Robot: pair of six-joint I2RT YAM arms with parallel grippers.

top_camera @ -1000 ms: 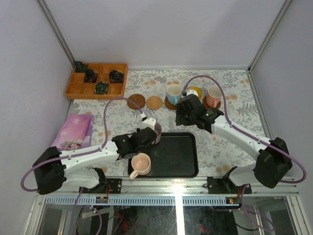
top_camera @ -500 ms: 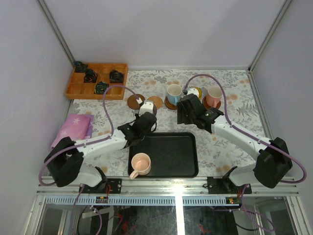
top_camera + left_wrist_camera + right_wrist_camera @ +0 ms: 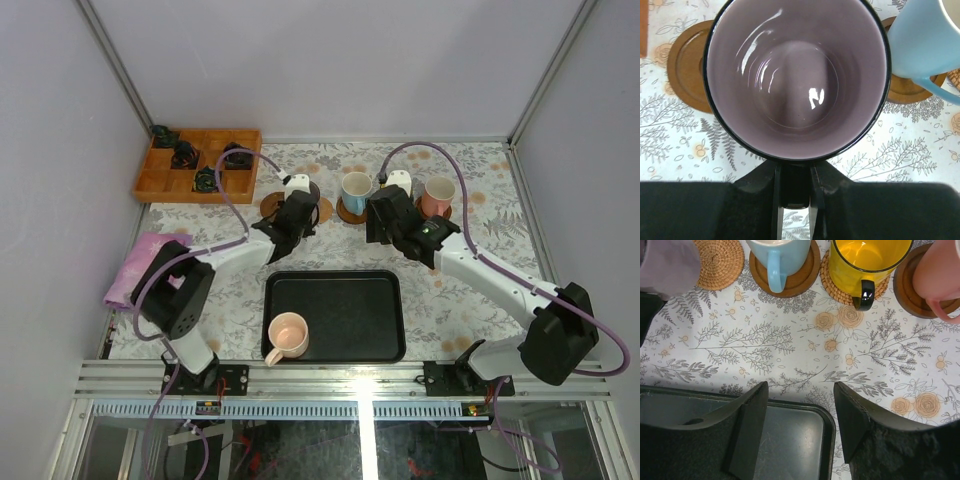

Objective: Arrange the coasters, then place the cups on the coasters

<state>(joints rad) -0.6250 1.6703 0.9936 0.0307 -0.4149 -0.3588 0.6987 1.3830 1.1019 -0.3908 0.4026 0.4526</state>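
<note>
The left jaws pinch the mauve cup [image 3: 796, 75] by its handle above the dark coaster [image 3: 685, 70] and the woven coaster [image 3: 720, 260] just left of the blue cup [image 3: 925, 45], probably to lower it onto one, while the right jaws, spread, hold nothing.

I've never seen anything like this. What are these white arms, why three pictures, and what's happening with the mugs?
Those are two robot arms bolted at the table's near edge, each ending in a two-finger gripper. One picture looks down from above; the other two come from a camera on each wrist. On the flowered table lie a black tray with a peach mug in it and a wooden box. The light blue mug, yellow mug and pink mug stand on round coasters. The left gripper holds a mauve mug beside a bare coaster; the right gripper is open and empty.
</note>
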